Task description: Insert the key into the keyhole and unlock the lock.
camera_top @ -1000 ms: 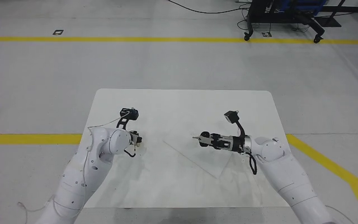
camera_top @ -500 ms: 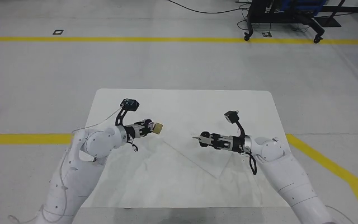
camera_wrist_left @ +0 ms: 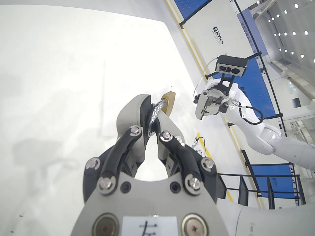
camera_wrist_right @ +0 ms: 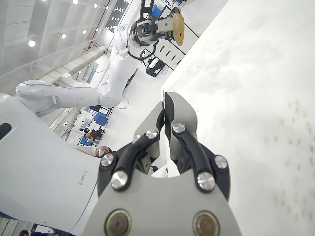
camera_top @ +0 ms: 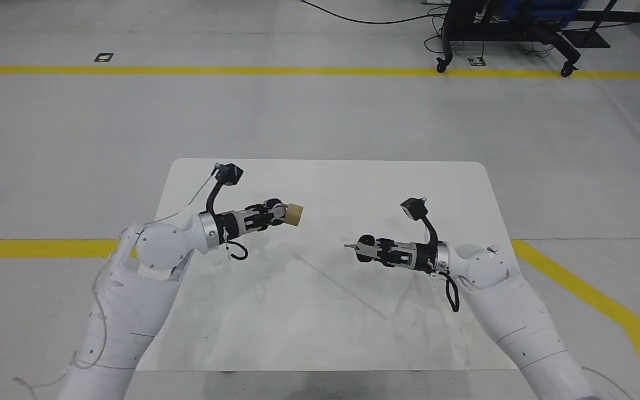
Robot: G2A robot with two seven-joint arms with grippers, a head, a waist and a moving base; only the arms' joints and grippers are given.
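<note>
The left pincer point(camera_wrist_left: 154, 110) is clamped on the shackle of the brass lock point(camera_top: 293, 212). Over the last second it has swung out from close by the robot's own side, carrying the lock to the right and a little farther across the tabletop point(camera_top: 330, 180). The lock now hangs in the air above the left-centre of the surface. Its bottom face, with the keyhole point(camera_wrist_right: 181, 33), is turned toward the other arm.

The right pincer point(camera_wrist_right: 165, 109) has not moved. Its fingers are pressed together on the key point(camera_top: 349, 245), whose thin blade points left toward the lock.

The two are closer than before, but a clear gap remains, and the lock sits somewhat farther back than the key's line. The presenting step looks largely done. What remains, by my reading, is to line blade and keyhole up on one axis, close the gap, and only then turn.
</note>
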